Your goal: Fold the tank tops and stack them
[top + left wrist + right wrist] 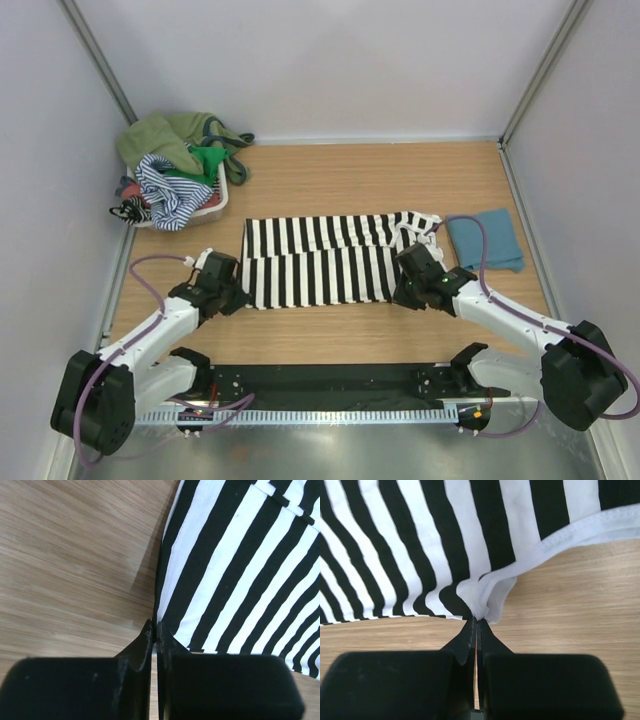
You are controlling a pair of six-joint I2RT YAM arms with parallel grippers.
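The black-and-white striped tank top lies flat across the middle of the worktop, long side running left to right. It looks doubled over, with a fold line along its length. Its white-bound straps point toward the right edge.

My left claw sits at the top's near-left corner. In my left wrist view the fingers are pressed together, and the striped hem meets their tips, so I take it as pinched on that edge. My right claw is at the near-right corner. Its fingers are closed tight on a bunched bit of white binding and stripe, and the cloth gathers into the tips.

Just past my right claw, toward the right edge, the teal-blue tank top rests folded and flat. It lies close beside the striped top's straps.

Well apart, in the far-left corner, a basket holds a heap of other tops. An olive one is on the far side, a green one is in the middle, and a thin navy-striped one spills over the near rim.
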